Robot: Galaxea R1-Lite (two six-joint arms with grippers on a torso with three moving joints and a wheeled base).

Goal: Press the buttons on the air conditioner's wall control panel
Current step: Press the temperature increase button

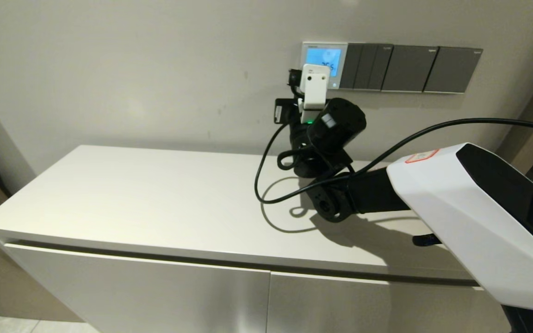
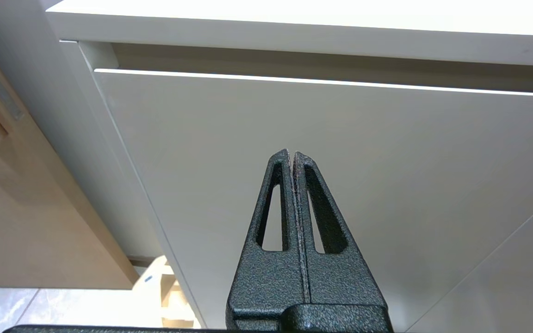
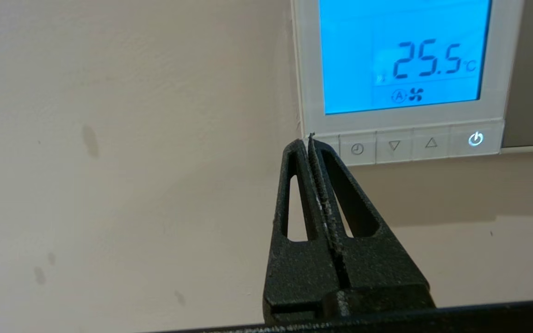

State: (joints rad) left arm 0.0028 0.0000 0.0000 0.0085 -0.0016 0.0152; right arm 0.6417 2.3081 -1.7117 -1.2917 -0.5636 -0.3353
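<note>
The white wall control panel (image 1: 336,58) has a blue-lit screen reading 25.5 °C (image 3: 405,55). A row of small buttons (image 3: 412,145) runs along its bottom edge; the power button (image 3: 475,138) at the far end is lit. My right gripper (image 3: 311,143) is shut and empty, its tip at the panel's bottom corner, over the end button farthest from the power button. I cannot tell if it touches. In the head view its fingers are hidden behind the white wrist camera mount (image 1: 315,85). My left gripper (image 2: 291,155) is shut and empty, low before a cabinet door.
Dark grey switch plates (image 1: 410,68) sit on the wall right of the panel. A white cabinet top (image 1: 155,199) lies below the right arm, and a black cable (image 1: 259,185) loops over it. The cabinet door (image 2: 387,185) faces the left gripper.
</note>
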